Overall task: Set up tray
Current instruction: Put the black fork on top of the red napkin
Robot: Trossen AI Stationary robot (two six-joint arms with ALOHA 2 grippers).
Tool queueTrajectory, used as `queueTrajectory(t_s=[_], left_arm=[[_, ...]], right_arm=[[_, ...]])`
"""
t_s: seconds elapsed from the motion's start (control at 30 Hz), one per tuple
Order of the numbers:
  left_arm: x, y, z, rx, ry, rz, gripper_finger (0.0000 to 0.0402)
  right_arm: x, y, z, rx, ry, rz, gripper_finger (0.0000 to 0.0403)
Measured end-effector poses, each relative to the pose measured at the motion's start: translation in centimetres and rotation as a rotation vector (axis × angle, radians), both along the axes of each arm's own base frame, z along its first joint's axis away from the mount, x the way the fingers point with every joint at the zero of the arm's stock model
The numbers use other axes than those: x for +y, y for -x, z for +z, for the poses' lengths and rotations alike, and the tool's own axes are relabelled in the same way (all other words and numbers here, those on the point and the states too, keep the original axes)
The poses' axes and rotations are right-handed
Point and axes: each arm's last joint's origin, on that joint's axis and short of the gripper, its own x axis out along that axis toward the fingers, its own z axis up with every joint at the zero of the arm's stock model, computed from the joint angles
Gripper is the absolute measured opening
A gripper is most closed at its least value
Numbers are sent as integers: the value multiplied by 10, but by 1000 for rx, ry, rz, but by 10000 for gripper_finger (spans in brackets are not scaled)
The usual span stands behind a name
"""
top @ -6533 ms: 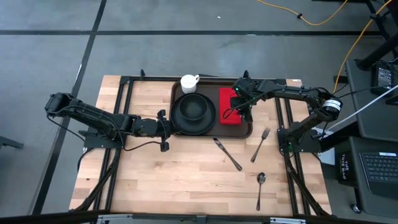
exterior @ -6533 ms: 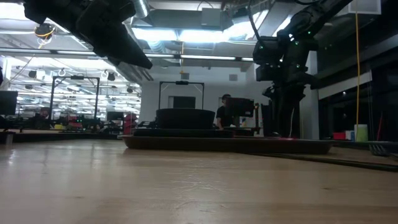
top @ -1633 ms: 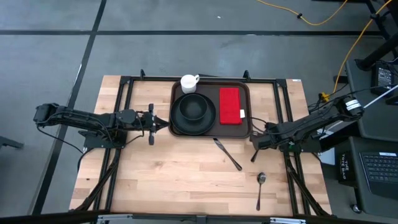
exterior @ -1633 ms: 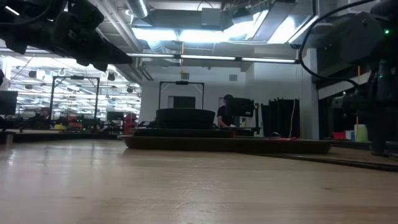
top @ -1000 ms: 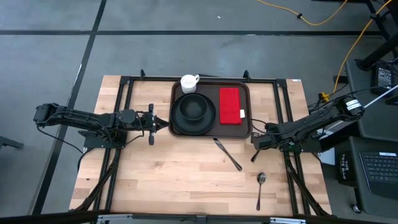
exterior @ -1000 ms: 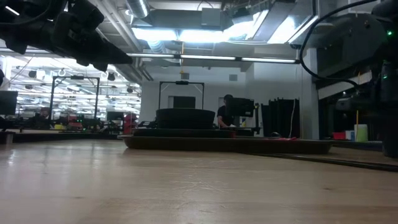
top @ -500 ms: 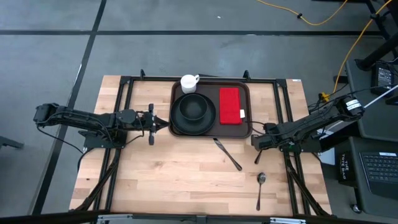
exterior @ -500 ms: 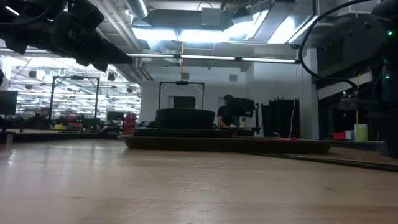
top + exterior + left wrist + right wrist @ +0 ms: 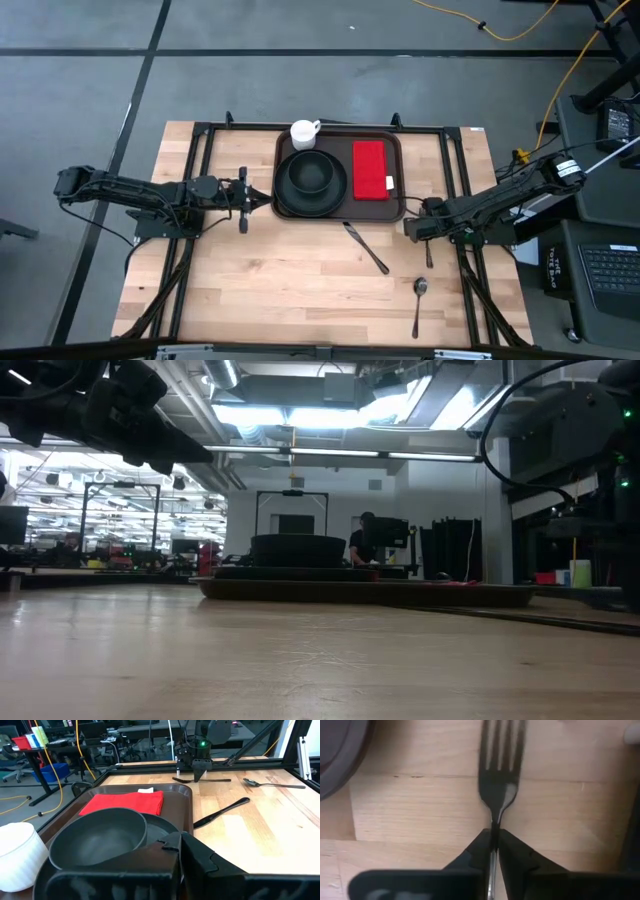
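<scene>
Dark brown, the tray [image 9: 341, 178] sits just ahead of my left gripper [image 9: 262, 198], whose jaws are pressed together with nothing between them, hovering off the tray's left edge. On it lie the black plate [image 9: 311, 181] with its bowl [image 9: 100, 838] and the red napkin [image 9: 370, 170]; a white cup [image 9: 303, 133] stands at its far rim. My right gripper [image 9: 493, 840], off the tray's near right corner, has its jaws pinched on the fork [image 9: 501, 755] handle above the wooden worktop [image 9: 290, 290].

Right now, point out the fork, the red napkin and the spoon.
fork [image 9: 501, 752], right wrist view, on the tines.
red napkin [image 9: 370, 168], high view, middle of the cloth.
spoon [image 9: 420, 287], high view, on the bowl end.
</scene>
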Motion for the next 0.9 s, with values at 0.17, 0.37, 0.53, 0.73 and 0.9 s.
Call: queueTrajectory(t_s=[0.17,0.37,0.53,0.73,0.9], left_arm=[[0,0,-1,0,58,11,4],[0,0,-1,-1,65,13,2],[0,0,-2,14,65,13,6],[0,0,-2,12,65,13,4],[0,0,-2,12,65,13,6]], right_arm=[[0,0,0,3,1,20,27],[-1,-2,3,-1,47,65,24],[0,-10,17,-25,112,121,23],[0,-14,35,12,122,178,22],[1,-21,54,19,160,276,22]])
